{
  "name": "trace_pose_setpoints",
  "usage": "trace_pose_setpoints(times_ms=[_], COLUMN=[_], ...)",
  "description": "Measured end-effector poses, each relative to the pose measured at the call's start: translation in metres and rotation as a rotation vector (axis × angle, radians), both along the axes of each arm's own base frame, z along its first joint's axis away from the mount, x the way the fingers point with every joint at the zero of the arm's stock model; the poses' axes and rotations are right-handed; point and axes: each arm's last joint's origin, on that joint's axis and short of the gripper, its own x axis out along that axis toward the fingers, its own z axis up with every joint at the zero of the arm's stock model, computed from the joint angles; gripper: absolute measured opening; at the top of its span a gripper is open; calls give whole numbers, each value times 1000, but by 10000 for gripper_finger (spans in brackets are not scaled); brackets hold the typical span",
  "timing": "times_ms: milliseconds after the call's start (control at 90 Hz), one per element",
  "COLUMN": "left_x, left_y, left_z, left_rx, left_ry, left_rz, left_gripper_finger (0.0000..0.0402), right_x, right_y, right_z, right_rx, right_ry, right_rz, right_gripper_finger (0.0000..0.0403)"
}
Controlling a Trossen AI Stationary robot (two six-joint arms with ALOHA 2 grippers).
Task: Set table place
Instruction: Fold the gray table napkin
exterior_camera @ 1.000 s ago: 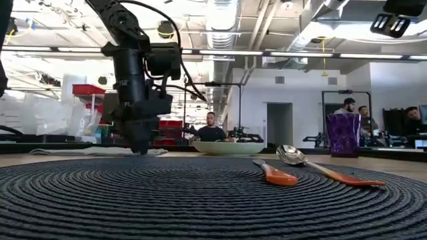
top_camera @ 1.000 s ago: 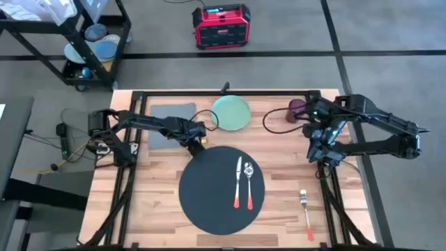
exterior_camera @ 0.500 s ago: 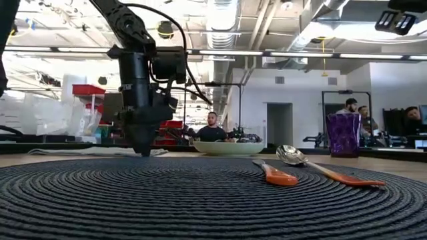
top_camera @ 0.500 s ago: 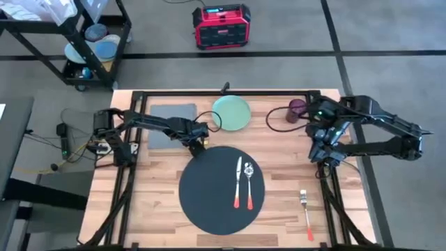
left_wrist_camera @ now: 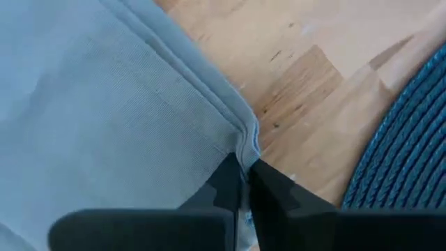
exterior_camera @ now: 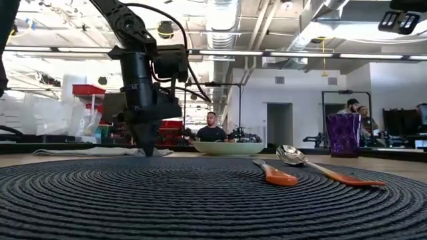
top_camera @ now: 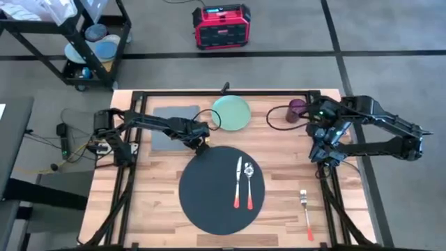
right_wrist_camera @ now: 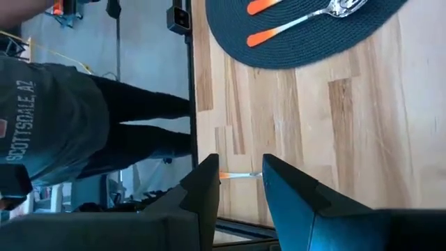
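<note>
Napkin point(left_wrist_camera: 118, 118) corner in left hand point(left_wrist_camera: 245, 183)

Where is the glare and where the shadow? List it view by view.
Low view: ceiling lights glare, and the left gripper reads as a dark shape against them. High view: even light on the table, no hard shadows. Left wrist view: napkin evenly lit, no glare. Right wrist view: bright wood, right gripper dark.

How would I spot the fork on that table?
Start at the round dark placemat in the middle of the wooden table. The fork lies on bare wood near the right edge. Unlike the knife and spoon, it is off the mat.
</note>
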Motion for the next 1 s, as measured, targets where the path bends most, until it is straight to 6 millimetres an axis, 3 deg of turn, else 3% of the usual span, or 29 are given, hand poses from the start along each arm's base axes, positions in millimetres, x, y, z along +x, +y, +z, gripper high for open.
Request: trace_pose_setpoints(times_ms=[400, 644, 800, 1000], left_x=[-29, -43, -58, -69], left_y=[-25, -57, -81, -101], left_z=[65, 43, 29, 30], left_rx=[224, 222, 310, 375], left_ry=[-170, -162, -291, -436], left_rz=[261, 417, 629, 775], left_gripper_finger=[1, 0, 0, 0], right_x=[0, 0, -2, -3], right_y=[0, 0, 1, 1], right_z=[0, 0, 0, 1], right_rx=[-1, 3, 2, -3], right_ry=[0, 7, 2, -6], right_rz=[0, -5, -5, -1], right_gripper_finger=[99, 99, 99, 99])
